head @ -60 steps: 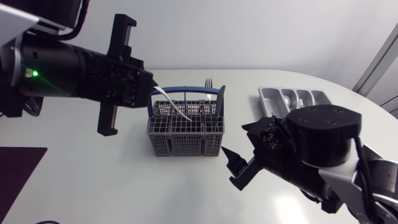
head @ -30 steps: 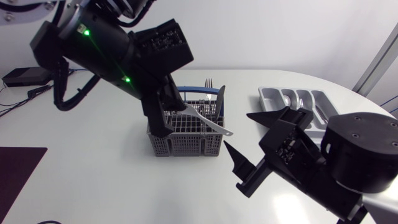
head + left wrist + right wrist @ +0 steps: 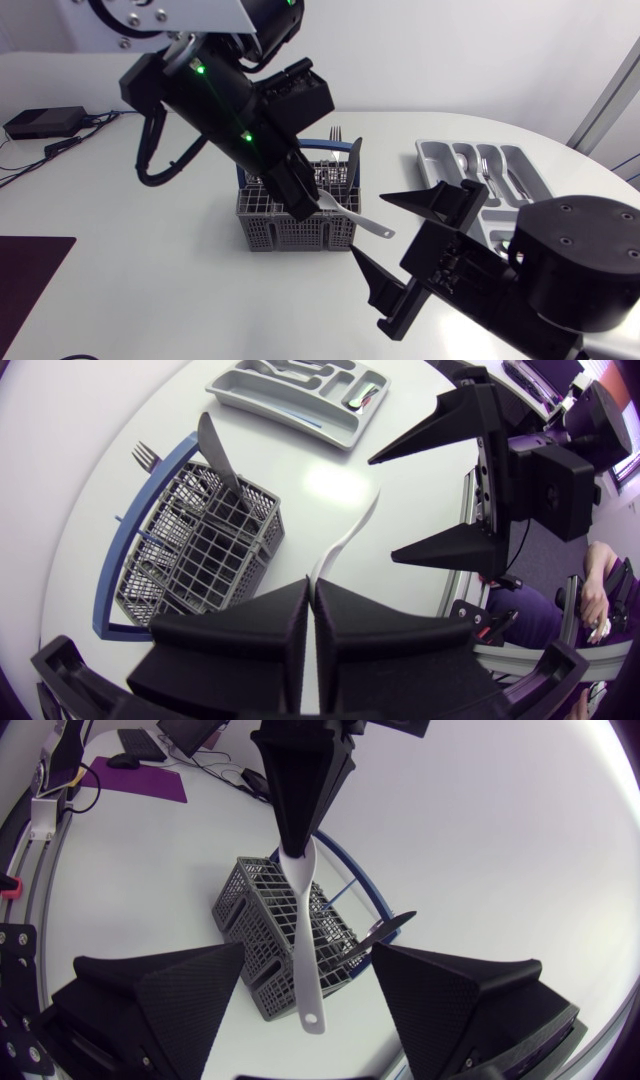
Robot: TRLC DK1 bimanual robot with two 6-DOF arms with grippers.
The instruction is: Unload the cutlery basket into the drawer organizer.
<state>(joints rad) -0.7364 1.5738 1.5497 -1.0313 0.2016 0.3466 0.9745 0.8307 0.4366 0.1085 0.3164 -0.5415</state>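
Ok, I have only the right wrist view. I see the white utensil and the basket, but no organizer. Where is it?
Observer: The drawer organizer lies beside the basket, on the robot's right of it, with a gap between them.
Operator: Good. Is it empty?
Observer: No. Some cutlery lies in its long compartments.

Left claw (image 3: 305, 198) swung white utensil (image 3: 358, 217) from basket (image 3: 285, 230) toward right claw (image 3: 370, 225), which rose closer.
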